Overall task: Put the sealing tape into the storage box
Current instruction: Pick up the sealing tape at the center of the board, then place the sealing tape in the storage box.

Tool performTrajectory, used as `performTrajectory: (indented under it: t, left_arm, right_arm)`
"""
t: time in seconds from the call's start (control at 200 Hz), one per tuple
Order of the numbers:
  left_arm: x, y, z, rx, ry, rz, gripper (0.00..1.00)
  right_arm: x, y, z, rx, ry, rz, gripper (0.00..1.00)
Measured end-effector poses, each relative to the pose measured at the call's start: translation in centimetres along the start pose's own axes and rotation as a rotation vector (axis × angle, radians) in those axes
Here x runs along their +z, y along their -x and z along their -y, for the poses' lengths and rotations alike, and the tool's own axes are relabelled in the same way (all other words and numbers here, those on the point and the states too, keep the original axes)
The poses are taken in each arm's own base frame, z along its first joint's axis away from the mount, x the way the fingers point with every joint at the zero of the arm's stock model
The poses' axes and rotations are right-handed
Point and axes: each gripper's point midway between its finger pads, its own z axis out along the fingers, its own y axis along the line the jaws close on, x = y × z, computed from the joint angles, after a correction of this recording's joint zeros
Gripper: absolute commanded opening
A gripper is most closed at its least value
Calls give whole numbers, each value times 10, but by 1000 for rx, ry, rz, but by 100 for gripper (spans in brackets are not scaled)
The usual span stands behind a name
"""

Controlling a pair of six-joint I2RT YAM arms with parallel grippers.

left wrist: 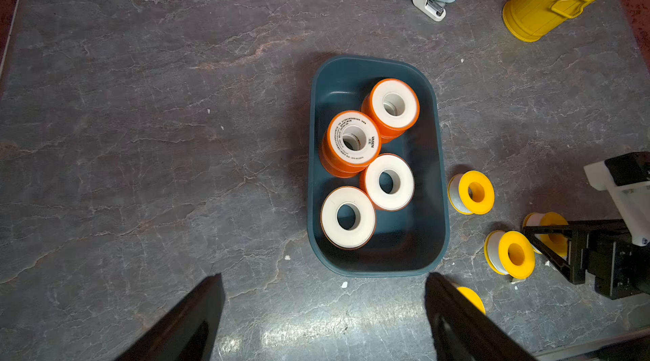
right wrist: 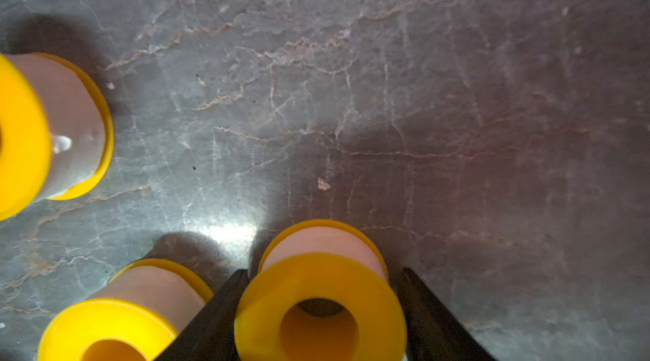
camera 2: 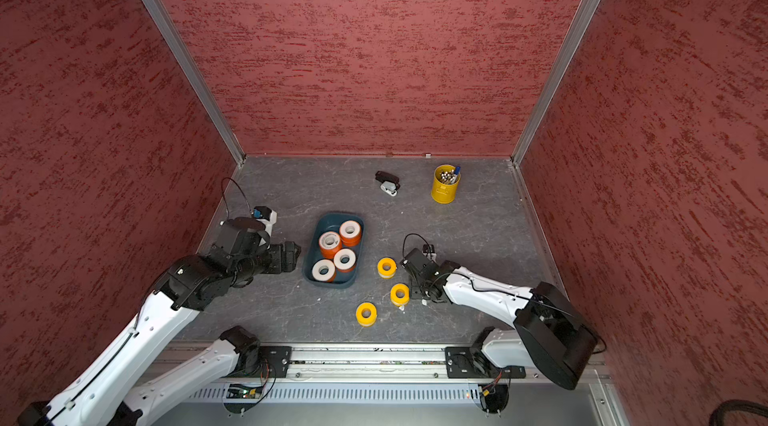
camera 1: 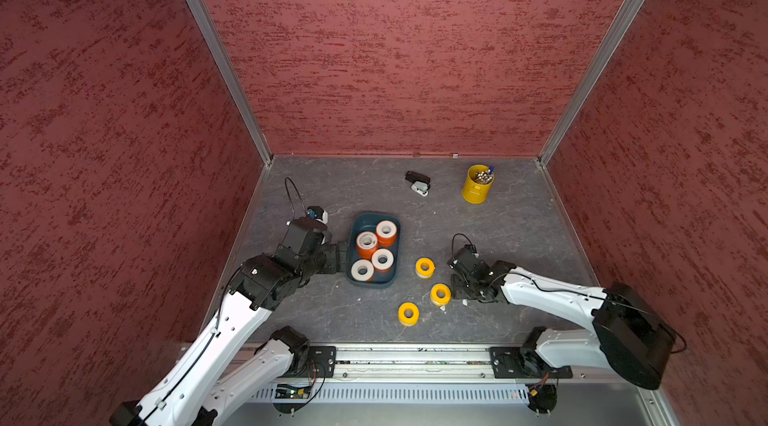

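Observation:
The dark teal storage box sits mid-table and holds several orange-sided sealing tape rolls with white faces. My left gripper hangs open just beside the box's left wall, with nothing between its fingers. Right of the box, my right gripper points down at the table, closing around a yellow tape roll that the top views hide. Three more yellow rolls lie on the table next to it.
A black-and-white stapler and a yellow pen cup stand near the back wall. Red textured walls close in three sides. The arms' mounting rail runs along the front edge.

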Motion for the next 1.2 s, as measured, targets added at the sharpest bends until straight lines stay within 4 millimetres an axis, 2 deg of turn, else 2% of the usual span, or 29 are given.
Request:
performTrajectory:
  t: [0.115, 0.391, 0.636, 0.762, 0.872, 1.042, 1.197]
  left_arm:
    - [0, 0, -1, -4, 3, 1, 92]
    - [1, 1, -2, -3, 4, 2, 92]
    - [1, 1, -3, -8, 9, 3, 93]
    - [1, 2, -5, -15, 15, 4, 93]
    - [1, 3, -8, -26, 23, 7, 92]
    - [1, 4, -9, -29, 26, 10, 92]
    - [1, 4, -10, -31, 28, 11, 93]
  right_arm:
    - [0, 0, 0, -6, -2, -2, 55]
    - [-11, 7, -4, -29, 5, 6, 54]
    - [-47, 44, -32, -78, 72, 79, 55]
    - [-68, 71, -57, -114, 125, 122, 55]
    - [-78, 94, -89, -157, 192, 133, 55]
    - [-73, 115, -146, -249, 287, 99, 55]
    - [-67, 126, -201, -340, 358, 69, 55]
